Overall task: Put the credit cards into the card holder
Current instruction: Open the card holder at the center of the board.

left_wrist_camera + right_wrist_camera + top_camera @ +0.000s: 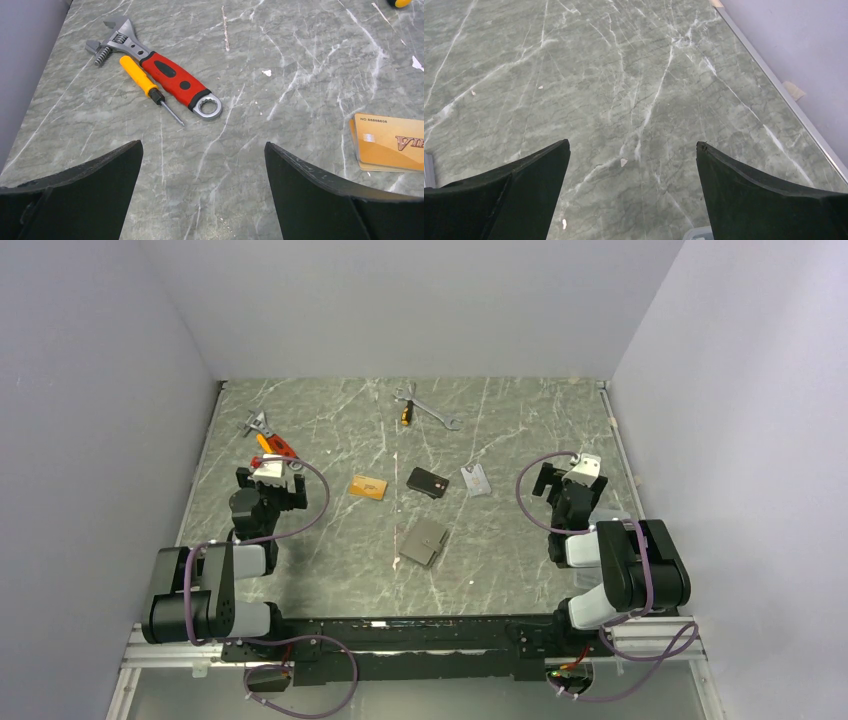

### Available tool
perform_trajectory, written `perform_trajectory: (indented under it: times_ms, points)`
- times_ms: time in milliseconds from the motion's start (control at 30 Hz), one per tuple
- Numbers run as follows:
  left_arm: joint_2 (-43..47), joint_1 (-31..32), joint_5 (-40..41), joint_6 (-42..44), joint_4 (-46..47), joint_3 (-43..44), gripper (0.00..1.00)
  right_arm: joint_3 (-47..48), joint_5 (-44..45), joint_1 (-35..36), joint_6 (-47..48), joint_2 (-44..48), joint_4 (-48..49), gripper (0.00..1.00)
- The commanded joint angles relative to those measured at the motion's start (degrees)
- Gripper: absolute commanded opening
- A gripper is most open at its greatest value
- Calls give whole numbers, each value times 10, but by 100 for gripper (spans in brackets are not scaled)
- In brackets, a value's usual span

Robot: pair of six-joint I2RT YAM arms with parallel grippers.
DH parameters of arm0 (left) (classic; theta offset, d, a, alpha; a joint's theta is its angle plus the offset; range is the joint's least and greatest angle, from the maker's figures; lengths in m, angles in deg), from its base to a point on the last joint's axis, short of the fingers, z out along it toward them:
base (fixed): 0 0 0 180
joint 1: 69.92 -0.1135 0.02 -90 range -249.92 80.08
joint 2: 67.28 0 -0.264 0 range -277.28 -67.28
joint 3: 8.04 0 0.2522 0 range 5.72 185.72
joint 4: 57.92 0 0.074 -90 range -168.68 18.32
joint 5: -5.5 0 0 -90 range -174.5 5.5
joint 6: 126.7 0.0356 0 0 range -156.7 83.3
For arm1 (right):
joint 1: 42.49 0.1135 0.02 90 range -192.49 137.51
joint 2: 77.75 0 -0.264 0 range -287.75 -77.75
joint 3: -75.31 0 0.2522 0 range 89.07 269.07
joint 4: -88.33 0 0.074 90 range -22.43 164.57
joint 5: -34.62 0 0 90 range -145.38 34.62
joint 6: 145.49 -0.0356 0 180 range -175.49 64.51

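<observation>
The orange card (368,486) lies flat at the table's middle; it also shows at the right edge of the left wrist view (390,142). The black card (428,482) and the silver-grey card (476,480) lie to its right. The taupe-grey card holder (423,543) lies closed in front of them. No white card shows. My left gripper (272,475) is open and empty, left of the orange card (202,165). My right gripper (577,472) is open and empty, right of the silver-grey card, over bare table (631,165).
A red-handled adjustable wrench (160,75) and a yellow screwdriver (147,87) lie just beyond my left gripper. A silver spanner (428,408) and a small yellow-handled tool (405,413) lie at the back. The table's right edge and wall (784,85) run close to my right gripper.
</observation>
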Motion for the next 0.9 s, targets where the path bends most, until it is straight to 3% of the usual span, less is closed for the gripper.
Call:
perform_trajectory:
  times_ms: [0,167,200,267,333,433,500,533,600,667,800,867]
  points:
    - [4,1,-3,-6,28,10,99,4,-5,-1,-3,7,28,100]
    - [3,0,-5,-5,26,12,99,8,15,-1,-3,19,24,100]
    - [3,1,-6,-5,27,11,99,26,42,3,-12,45,-23,100]
    - [13,0,-8,-5,19,19,99,108,79,4,-48,98,-221,100]
    - [47,-1,-14,0,-163,90,99,222,90,3,-136,105,-428,100]
    - [45,1,-20,17,-476,294,99,360,19,-9,-315,86,-663,100]
    - [19,0,-36,14,-644,398,99,363,-188,-52,-347,91,-637,100]
    - [6,1,-55,12,-718,439,99,348,-250,-52,-346,98,-615,100]
    - [-15,1,-93,6,-820,496,99,368,-209,11,-321,112,-647,100]
    - [-17,3,-143,4,-882,514,99,411,-72,128,-281,110,-732,100]
    - [24,41,-197,-6,-908,484,99,409,22,286,-304,126,-794,100]
    - [46,99,-183,-1,-912,470,99,394,52,361,-329,132,-811,100]
